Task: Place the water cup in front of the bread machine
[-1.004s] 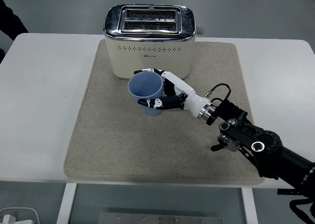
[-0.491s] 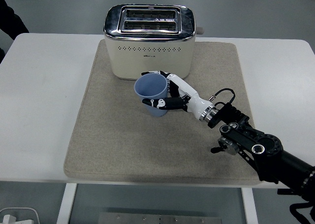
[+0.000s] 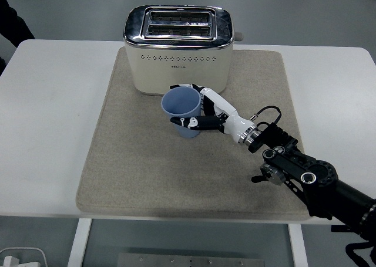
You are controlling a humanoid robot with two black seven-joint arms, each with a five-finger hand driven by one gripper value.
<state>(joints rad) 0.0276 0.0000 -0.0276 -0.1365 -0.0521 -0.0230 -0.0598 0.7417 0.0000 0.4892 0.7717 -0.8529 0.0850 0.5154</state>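
Note:
A light blue water cup (image 3: 183,111) stands upright on the beige mat (image 3: 129,161), just in front of the cream and chrome bread machine (image 3: 178,48). My right hand (image 3: 201,110) comes in from the lower right and wraps around the cup's right side, thumb in front and fingers behind it. The cup's open mouth faces up and looks empty. My left hand does not show in the head view.
The mat covers the middle of the white table (image 3: 47,120). A dark sleeve of a person (image 3: 10,23) shows at the top left corner. My black right forearm (image 3: 305,176) lies over the mat's right front part.
The cup and my right hand have shifted a little to the right, ending closer to the middle of the bread machine's front. Between the last two frames almost nothing moved.

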